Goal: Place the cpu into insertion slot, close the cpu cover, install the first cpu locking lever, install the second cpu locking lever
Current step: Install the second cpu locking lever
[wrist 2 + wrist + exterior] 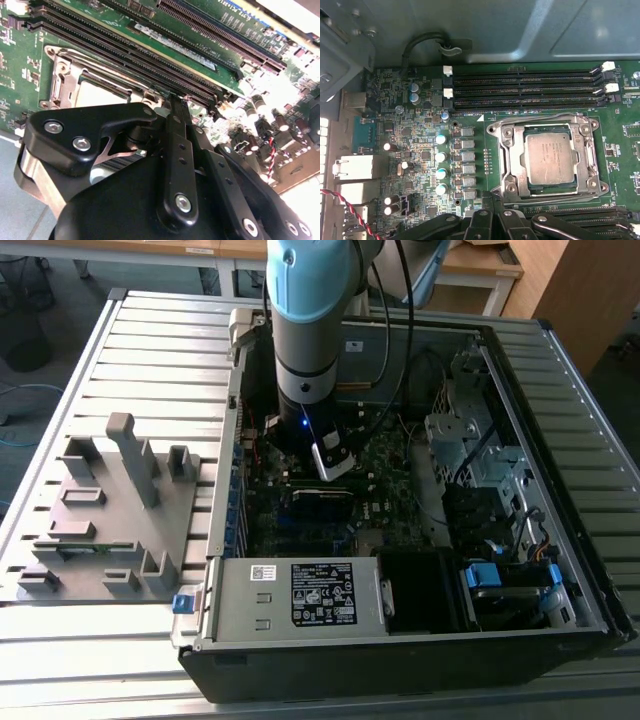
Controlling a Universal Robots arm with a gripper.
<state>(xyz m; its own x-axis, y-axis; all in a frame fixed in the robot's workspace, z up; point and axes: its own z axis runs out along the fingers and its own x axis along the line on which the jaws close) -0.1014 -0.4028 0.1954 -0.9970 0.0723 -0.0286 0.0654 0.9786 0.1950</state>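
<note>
Cpu [550, 159] seated in insertion slot [592, 172], cpu cover [514, 150] down; gripper [176, 100] narrow, empty, beside socket—lever step in hand, needs precise hooking.

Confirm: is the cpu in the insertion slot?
In: the cpu lies flat inside the insertion slot, with the cpu cover framing it.

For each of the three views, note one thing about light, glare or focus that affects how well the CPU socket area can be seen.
Exterior view: the arm and gripper shade the dark motherboard. Second wrist view: the gripper looms close, and glare washes out the cpu. First wrist view: even light, with the cpu and cpu cover crisp.
</note>
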